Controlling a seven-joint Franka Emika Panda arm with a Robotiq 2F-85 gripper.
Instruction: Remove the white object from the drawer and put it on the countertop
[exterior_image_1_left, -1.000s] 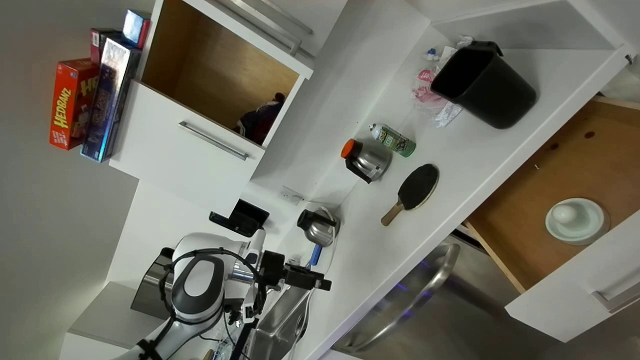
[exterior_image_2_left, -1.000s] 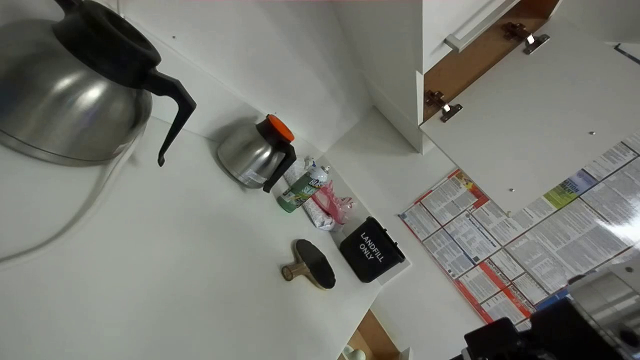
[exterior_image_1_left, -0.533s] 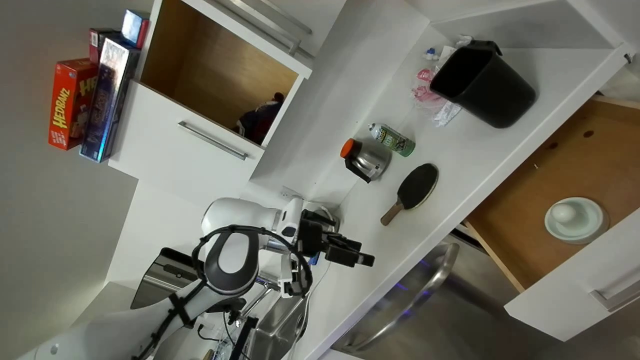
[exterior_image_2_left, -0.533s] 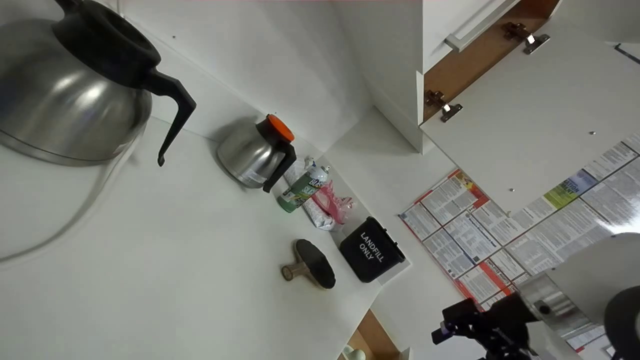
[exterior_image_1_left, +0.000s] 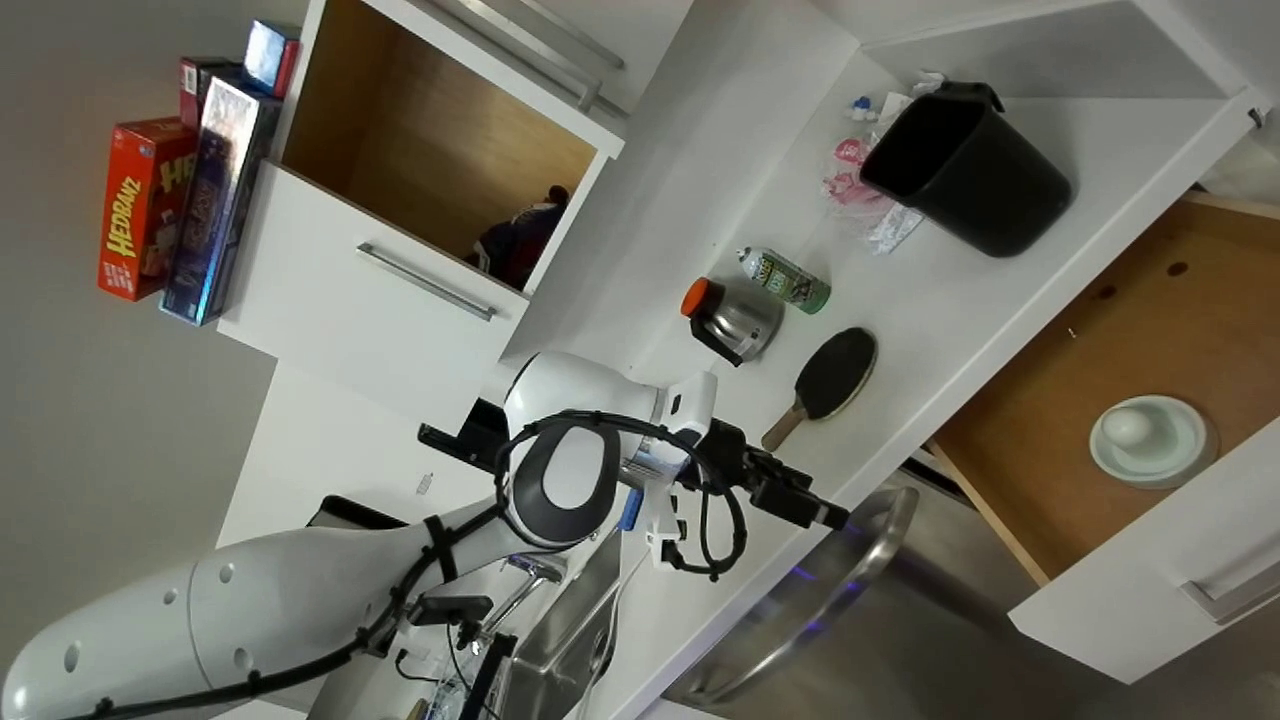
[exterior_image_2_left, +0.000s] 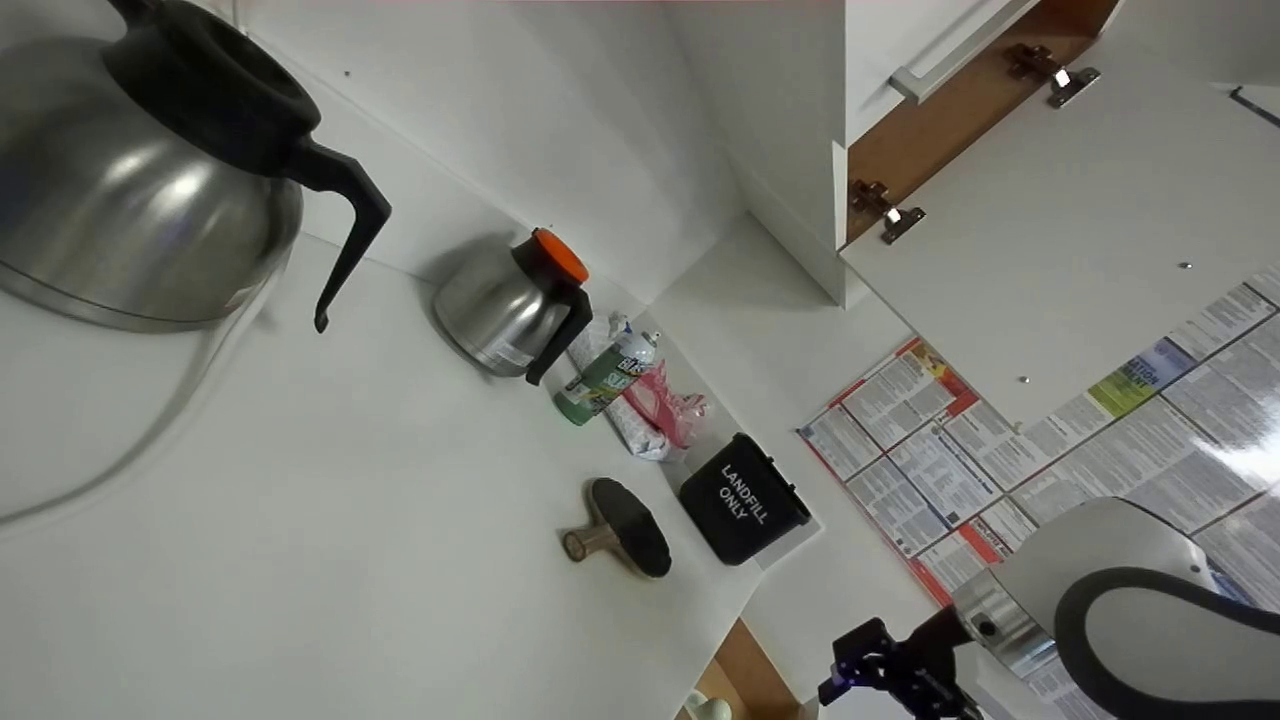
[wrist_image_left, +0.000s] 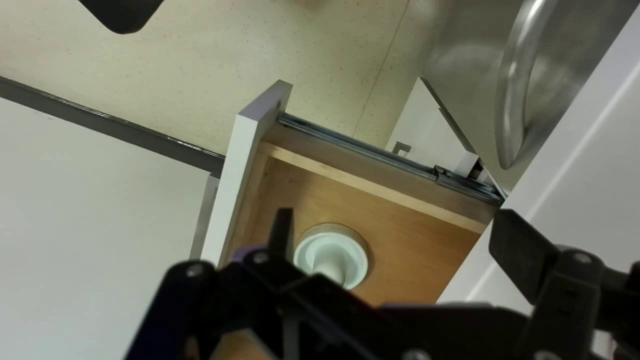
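The white object (exterior_image_1_left: 1160, 450) is a round dish with a pale rounded post in its middle. It sits on the bare wooden bottom of the open drawer (exterior_image_1_left: 1060, 420), near its white front. In an exterior view only bits of the object (exterior_image_2_left: 712, 708) and drawer (exterior_image_2_left: 755, 675) show at the bottom edge. The white countertop (exterior_image_1_left: 940, 300) lies beside the drawer. My gripper (exterior_image_1_left: 828, 514) is apart from the object, near the countertop's front edge. In the wrist view the gripper (wrist_image_left: 395, 220) is wide open and empty; its left finger partly covers the white object (wrist_image_left: 350, 245).
A black paddle with a wooden handle (exterior_image_1_left: 838, 372), a steel carafe (exterior_image_1_left: 745, 320), a spray can (exterior_image_1_left: 790, 282) and a black bin (exterior_image_1_left: 970, 170) stand on the countertop. A steel handle (exterior_image_1_left: 850, 590) sticks out below its edge. The drawer's white front (wrist_image_left: 235, 185) stands up.
The arm has swung from over the sink along the countertop towards the drawer, bringing my gripper to the front edge. The white object and drawer have not moved.
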